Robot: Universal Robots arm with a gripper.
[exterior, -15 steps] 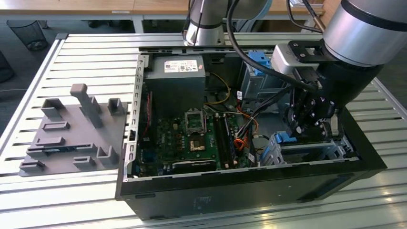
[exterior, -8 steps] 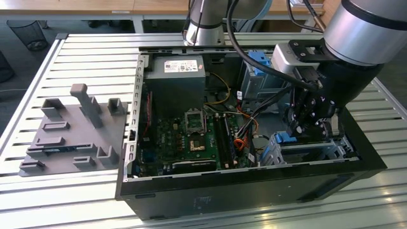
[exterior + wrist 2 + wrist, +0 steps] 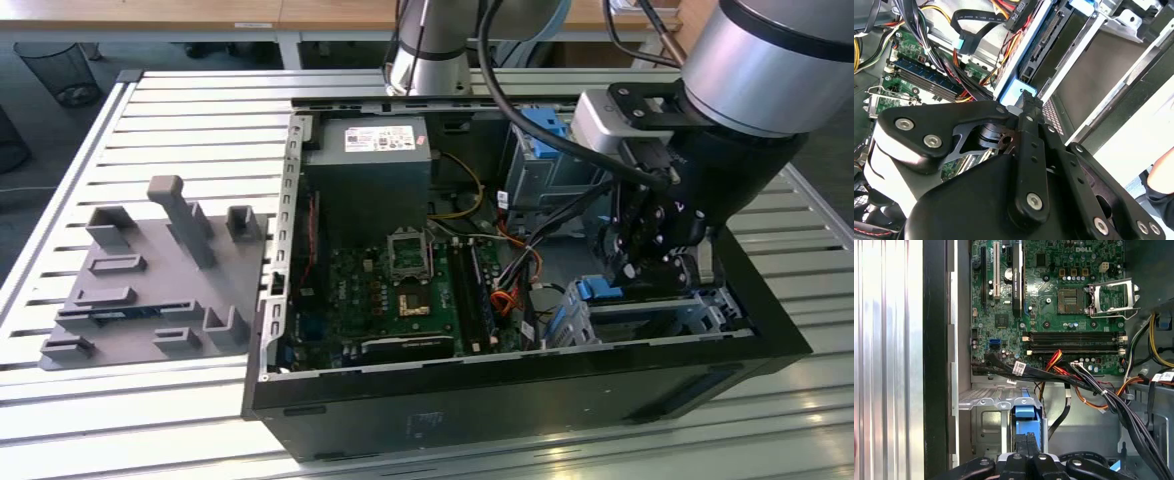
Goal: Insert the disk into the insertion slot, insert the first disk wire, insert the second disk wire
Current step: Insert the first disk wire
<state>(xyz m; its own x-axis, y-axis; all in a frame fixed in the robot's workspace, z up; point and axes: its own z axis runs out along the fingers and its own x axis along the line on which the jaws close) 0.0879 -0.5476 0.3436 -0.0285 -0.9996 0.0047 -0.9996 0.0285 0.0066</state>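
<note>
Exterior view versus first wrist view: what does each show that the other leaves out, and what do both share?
Exterior view: the arm and a grey fixture plate beside the case. First wrist view: the claw right at the disk's blue carrier in the insertion slot. Both: green motherboard, processor socket, cable bundle.

The disk [image 3: 1028, 425] is mostly hidden (just its blue carrier edge visible) inside the insertion slot [image 3: 986, 402].
</note>
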